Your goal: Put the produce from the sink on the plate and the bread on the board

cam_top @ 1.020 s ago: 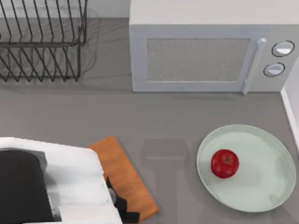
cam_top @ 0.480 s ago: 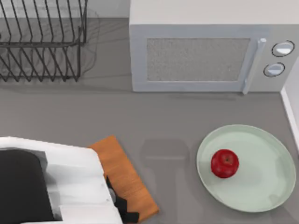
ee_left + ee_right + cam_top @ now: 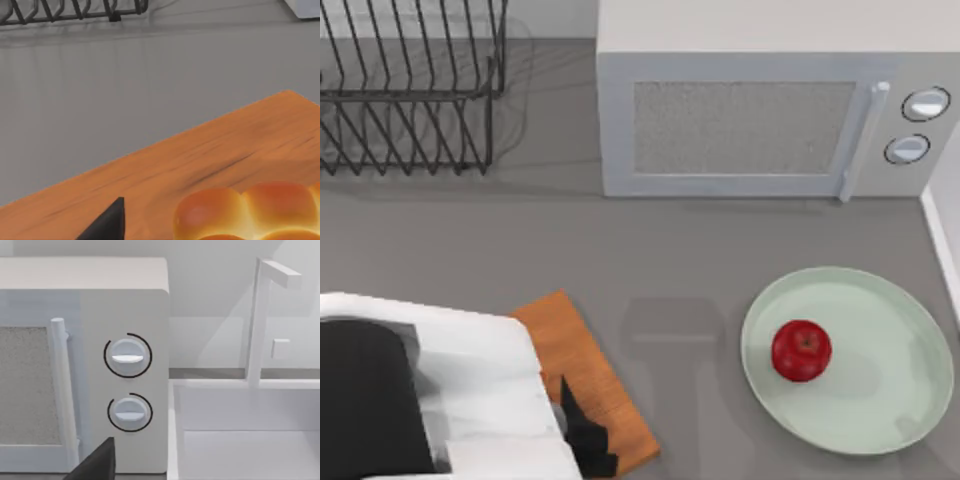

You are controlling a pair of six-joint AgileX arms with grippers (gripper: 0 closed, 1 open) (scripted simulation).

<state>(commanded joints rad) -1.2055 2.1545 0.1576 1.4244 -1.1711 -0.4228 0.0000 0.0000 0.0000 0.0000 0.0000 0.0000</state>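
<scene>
The red apple (image 3: 801,350) lies on the pale green plate (image 3: 880,410) at the right of the table. At the front left, the orange-brown board (image 3: 582,358) lies partly under my left arm. My left gripper (image 3: 584,436) hovers low over the board's near end, open. The left wrist view shows the golden bread (image 3: 247,212) resting on the board (image 3: 200,155), with one black fingertip (image 3: 110,222) beside it and apart from it. Of my right gripper, one dark fingertip (image 3: 97,462) shows, held wide and facing the microwave (image 3: 85,365), with nothing in it.
A white microwave (image 3: 760,100) stands at the back centre. A black wire dish rack (image 3: 405,85) stands at the back left. The white sink (image 3: 245,440) and its faucet (image 3: 256,325) are to the right of the microwave. Bare grey counter lies between board and plate.
The left gripper's black fingers look wider over the board's near end than before. The apple, the plate and the board have not moved.
</scene>
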